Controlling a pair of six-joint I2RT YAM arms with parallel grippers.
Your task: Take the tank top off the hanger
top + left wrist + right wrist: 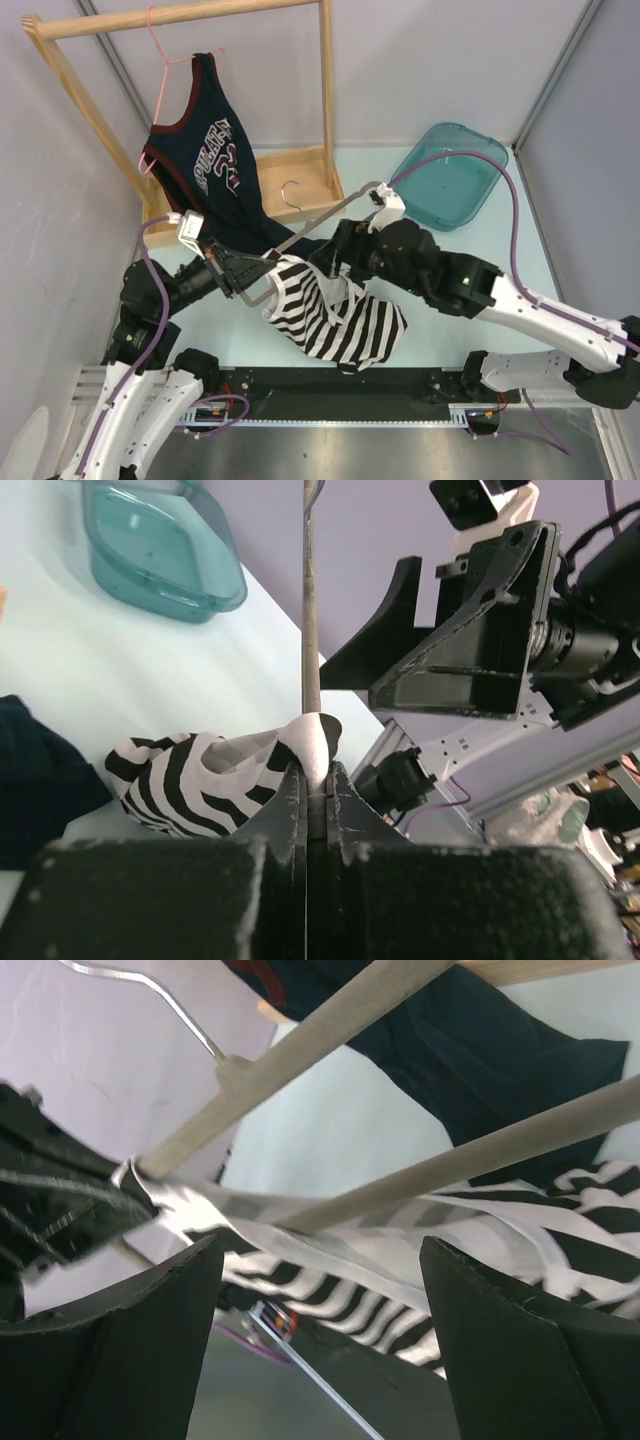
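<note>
- The left gripper [315, 780] was clamped tight on one tip of the pale wooden clothes hanger [322, 222], and a fold of white strap was pinched in with it.
- The right gripper [320, 1295] had its jaws spread wide and held nothing. The hanger's two bars and loose straps ran across the gap just beyond its fingers [530, 1350].
- The black-and-white striped tank top [340, 320] hung from the hanger by its straps. Its body was slumped on the pale green table [375, 165], with the lower hem close to the table's near edge.
- Just behind stood the light wooden clothes rack [325, 90], with a navy basketball jersey [205, 160] hanging from it — its tail reached almost to the hanger.
- To the right a teal plastic tray [450, 175] sat well apart in the far corner, with bare table around it.
- The left wall stood close to the left arm.
</note>
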